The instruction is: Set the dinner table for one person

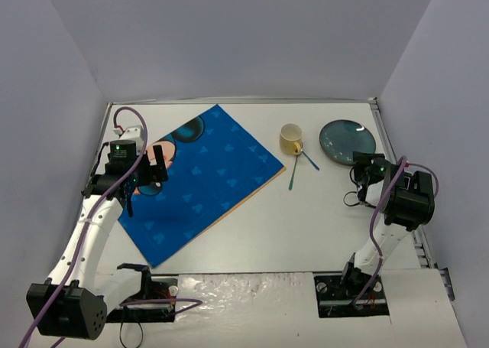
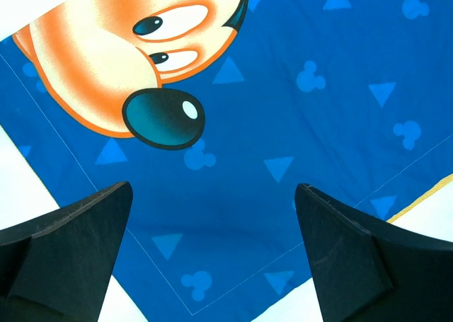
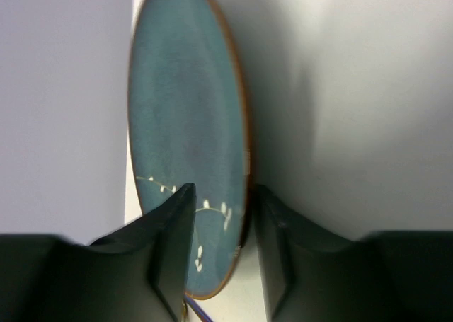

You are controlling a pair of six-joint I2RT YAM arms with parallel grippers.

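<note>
The white dinner table carries a blue cartoon placemat, lying skewed at the left. My left gripper hovers over the placemat's left part, open and empty; in the left wrist view its fingers stand wide apart above the mat. A teal plate lies at the back right. My right gripper is at its near rim. In the right wrist view the jaws straddle the plate's rim, one finger over the plate, the other outside it, with a gap showing.
A yellow cup stands between the mat and the plate. A teal-handled utensil and a blue-handled one lie just in front of the cup. The table's metal rim and grey walls close in the right and back.
</note>
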